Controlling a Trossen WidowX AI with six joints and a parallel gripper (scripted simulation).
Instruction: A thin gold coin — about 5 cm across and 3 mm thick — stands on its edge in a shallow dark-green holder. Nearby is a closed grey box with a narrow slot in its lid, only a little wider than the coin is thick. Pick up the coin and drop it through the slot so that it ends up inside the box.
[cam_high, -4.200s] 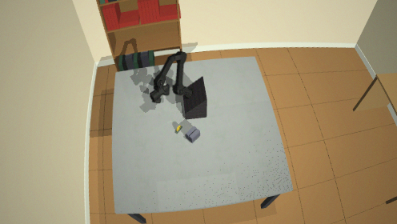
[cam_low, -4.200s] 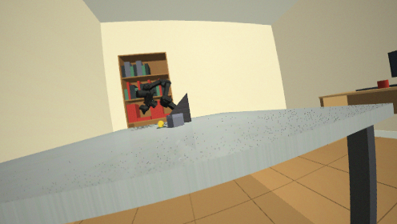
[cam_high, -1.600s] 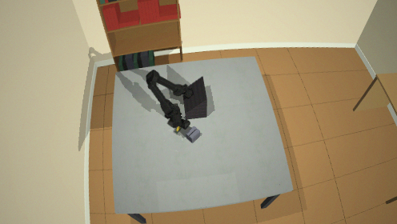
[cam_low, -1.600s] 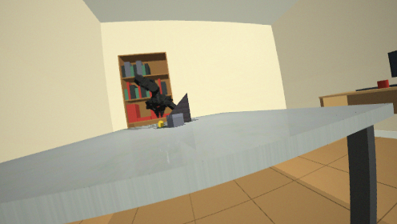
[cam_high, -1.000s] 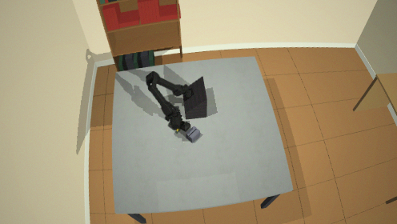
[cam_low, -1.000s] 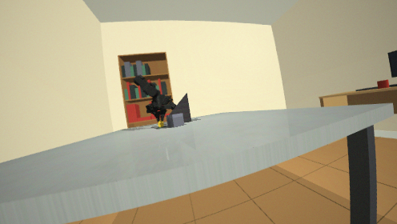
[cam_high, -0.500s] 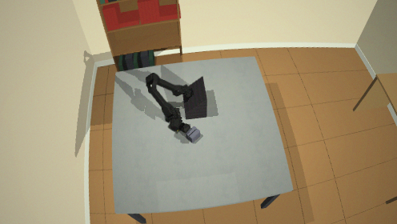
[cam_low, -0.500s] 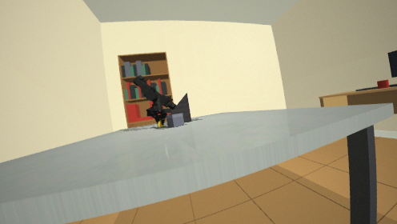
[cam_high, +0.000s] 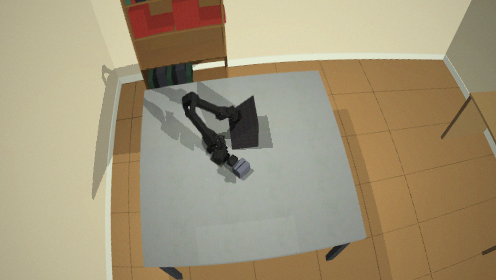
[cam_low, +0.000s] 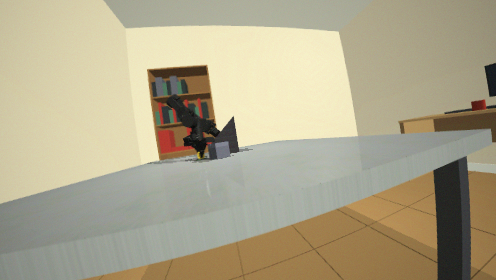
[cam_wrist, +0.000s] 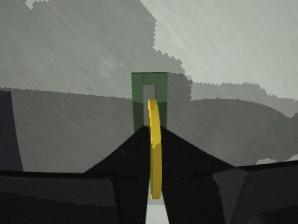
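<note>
The gripper (cam_wrist: 154, 183) stood nearly shut on the coin (cam_wrist: 154, 143), pinching its flat faces so the thin edge could later meet the slot. The coin sat upright in the holder (cam_wrist: 149, 96) just beyond. The box (cam_high: 243, 167) lay just beside, leaving open table (cam_high: 280, 220) past it.

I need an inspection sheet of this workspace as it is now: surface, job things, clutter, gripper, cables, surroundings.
Surface: grey table, arm on it.
Job's things: gold coin on edge between the fingers, lower end at the green holder; grey box close beside the gripper; slot not visible.
Clutter: dark slanted panel behind the arm.
Gripper: gripper shut on the coin, low over the table.
Cables: nothing seen.
Surroundings: bookshelf by the wall, desk with a red item, tiled floor.
</note>
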